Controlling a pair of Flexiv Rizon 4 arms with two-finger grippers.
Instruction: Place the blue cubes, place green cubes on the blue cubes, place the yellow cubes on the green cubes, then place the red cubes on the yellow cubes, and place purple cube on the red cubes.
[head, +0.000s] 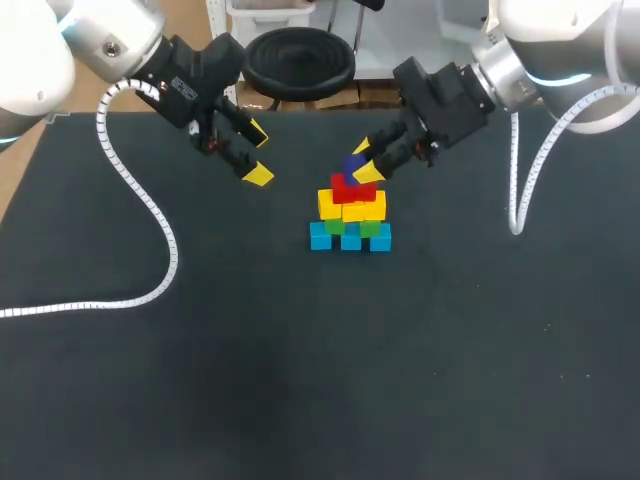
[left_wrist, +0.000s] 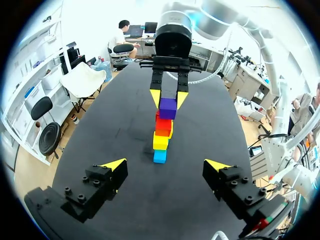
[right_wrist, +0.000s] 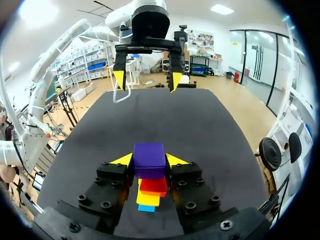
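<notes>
The purple cube (head: 354, 166) sits between the two yellow-tipped fingers of the right gripper (head: 364, 162), which press on it from opposite sides and have it firmly held. It is at the top of the stack, directly over the red cubes (head: 352, 190). Whether it rests on them or hangs just clear cannot be told. In the right wrist view the purple cube (right_wrist: 149, 159) fills the gap between the fingers, with red, yellow and blue showing under it.

Below the red cubes come the yellow cubes (head: 350, 208), then the green cubes (head: 335, 226), then a row of blue cubes (head: 350, 240) on the black table (head: 450, 350). The stack stands towards the far middle of the table. No writing on the cubes can be read.

The left gripper (head: 258, 153) is beside the stack and apart from it, above the table, with its fingers spread wide and nothing between them. In the left wrist view the stack stands ahead of the left gripper (left_wrist: 165, 165), with the right gripper (left_wrist: 168, 100) reaching in from the far side. A white coiled cable (head: 150, 215) from the left arm trails across the table.
</notes>
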